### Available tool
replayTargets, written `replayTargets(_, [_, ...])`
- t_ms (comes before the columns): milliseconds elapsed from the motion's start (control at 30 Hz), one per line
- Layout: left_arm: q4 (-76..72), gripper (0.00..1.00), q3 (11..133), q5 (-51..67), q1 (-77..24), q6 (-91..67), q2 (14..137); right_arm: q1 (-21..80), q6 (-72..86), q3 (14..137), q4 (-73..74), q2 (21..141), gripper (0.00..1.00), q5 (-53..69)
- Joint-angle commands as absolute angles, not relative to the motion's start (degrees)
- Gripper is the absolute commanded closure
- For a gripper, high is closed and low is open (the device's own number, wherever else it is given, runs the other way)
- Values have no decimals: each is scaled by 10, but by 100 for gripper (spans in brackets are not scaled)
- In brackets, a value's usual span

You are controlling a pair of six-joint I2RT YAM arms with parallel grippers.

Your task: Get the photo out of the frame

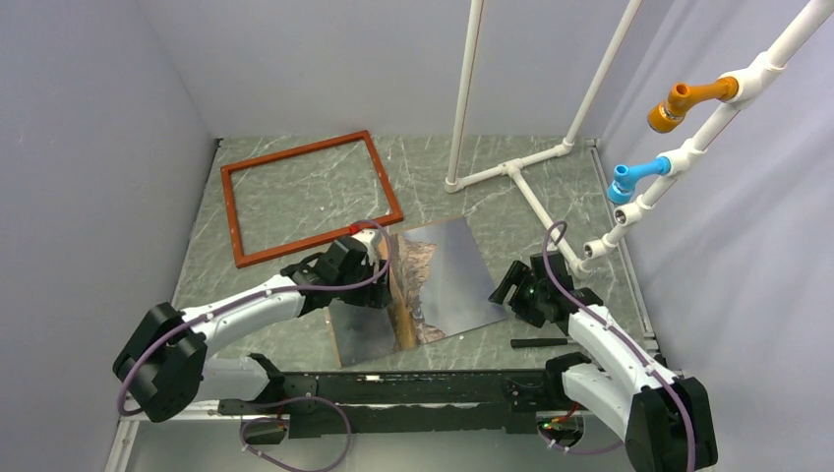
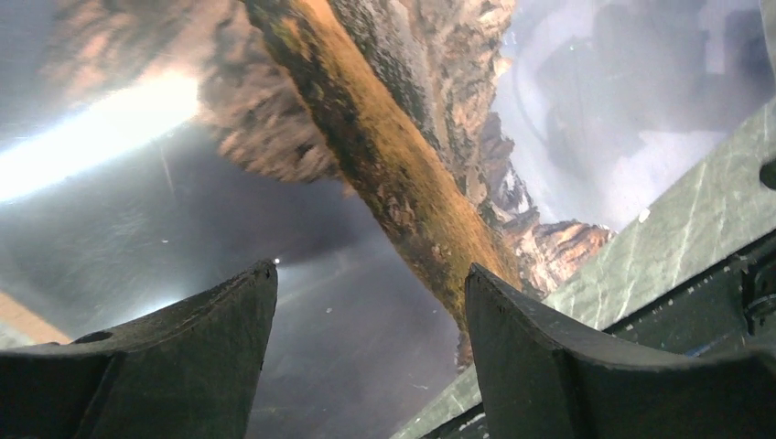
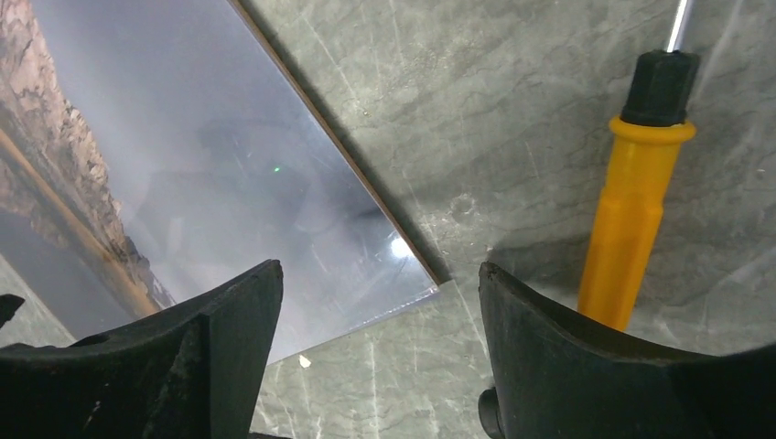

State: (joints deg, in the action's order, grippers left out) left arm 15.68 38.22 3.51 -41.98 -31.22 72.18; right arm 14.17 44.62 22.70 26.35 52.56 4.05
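The photo (image 1: 452,275) lies flat and face up on the table's middle, outside the frame, showing a brown mountain mirrored in grey-blue. The reddish-brown frame (image 1: 295,150) lies with nothing in it at the back left, apart from the photo. My left gripper (image 1: 377,280) is open and hovers low over the photo's left half; the left wrist view shows the print (image 2: 384,155) between and beyond its gripper (image 2: 371,270). My right gripper (image 1: 511,290) is open and holds nothing by the photo's right corner (image 3: 210,137), which shows in the right wrist view ahead of the gripper (image 3: 380,267).
A screwdriver with an orange handle (image 3: 631,210) lies on the table just right of the right gripper. A white pipe stand (image 1: 511,169) with orange and blue fittings rises at the back right. Grey walls close in the table's sides and back.
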Motion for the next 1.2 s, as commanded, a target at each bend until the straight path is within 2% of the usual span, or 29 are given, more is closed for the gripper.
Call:
replayTargets(0, [179, 22, 380, -37, -422, -324, 692, 140, 436, 218, 235, 518, 21, 67])
replayTargets(367, [157, 22, 363, -35, -420, -336, 747, 140, 427, 208, 216, 517, 26, 101])
replayTargets(1167, [136, 22, 345, -34, -421, -340, 782, 140, 434, 224, 245, 472, 27, 121])
